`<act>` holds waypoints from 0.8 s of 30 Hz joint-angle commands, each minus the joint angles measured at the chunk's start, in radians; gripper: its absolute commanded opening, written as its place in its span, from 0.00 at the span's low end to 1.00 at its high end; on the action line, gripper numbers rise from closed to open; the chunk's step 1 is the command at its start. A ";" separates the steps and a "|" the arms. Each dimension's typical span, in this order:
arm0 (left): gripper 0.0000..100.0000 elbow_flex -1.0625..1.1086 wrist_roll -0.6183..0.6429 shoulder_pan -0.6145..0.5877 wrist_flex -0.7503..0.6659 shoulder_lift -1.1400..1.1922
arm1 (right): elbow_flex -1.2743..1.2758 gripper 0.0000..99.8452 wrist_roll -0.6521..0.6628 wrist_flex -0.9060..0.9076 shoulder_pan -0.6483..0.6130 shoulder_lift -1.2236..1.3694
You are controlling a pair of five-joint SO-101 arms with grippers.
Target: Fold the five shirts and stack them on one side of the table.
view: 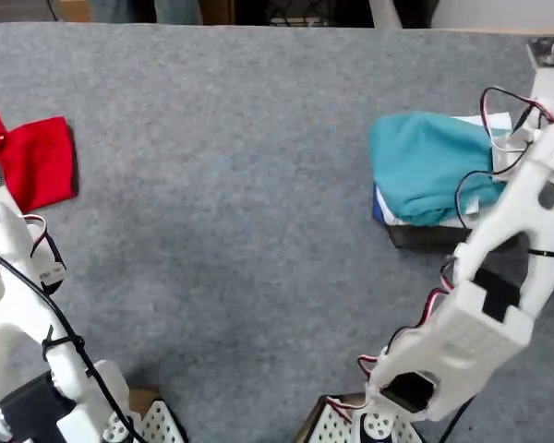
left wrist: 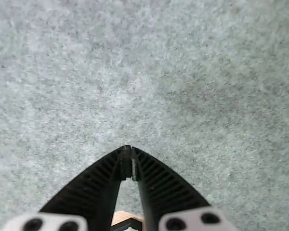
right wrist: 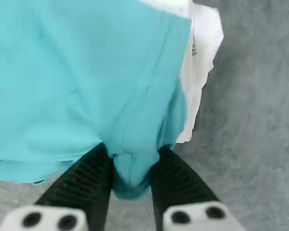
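Note:
A folded teal shirt (view: 425, 166) lies on top of a stack at the table's right side. Under it a white shirt (right wrist: 202, 48), a blue edge (view: 379, 208) and a dark layer (view: 425, 235) stick out. My right arm (view: 499, 277) stands over the stack's near right corner. Its gripper (right wrist: 133, 149) is opening on a bunched fold of the teal shirt (right wrist: 86, 77). A crumpled red shirt (view: 32, 157) lies at the far left edge. My left gripper (left wrist: 127, 149) is shut on nothing, low over bare grey felt (left wrist: 144, 72).
Grey felt (view: 231, 157) covers the whole table, with a wide bare stretch between the red shirt and the stack. The left arm (view: 14, 277) rises at the near left corner. Both arm bases sit at the near edge.

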 commanded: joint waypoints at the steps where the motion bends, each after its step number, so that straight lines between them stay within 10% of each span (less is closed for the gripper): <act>1: 0.03 -0.076 -0.057 -0.005 0.009 -0.034 | -0.044 0.31 0.009 -0.011 0.032 0.004; 6: 0.03 -0.220 -0.107 -0.077 0.023 -0.026 | -0.045 0.45 0.012 0.006 0.029 -0.065; 12: 0.21 -0.352 -0.132 -0.246 -0.020 0.003 | -0.042 0.15 -0.106 0.015 -0.032 -0.193; 14: 0.22 -0.355 -0.181 -0.315 -0.153 0.041 | -0.038 0.01 -0.137 0.015 -0.052 -0.220; 24: 0.26 -0.435 -0.206 -0.361 -0.767 0.617 | -0.036 0.13 -0.244 0.009 -0.087 -0.223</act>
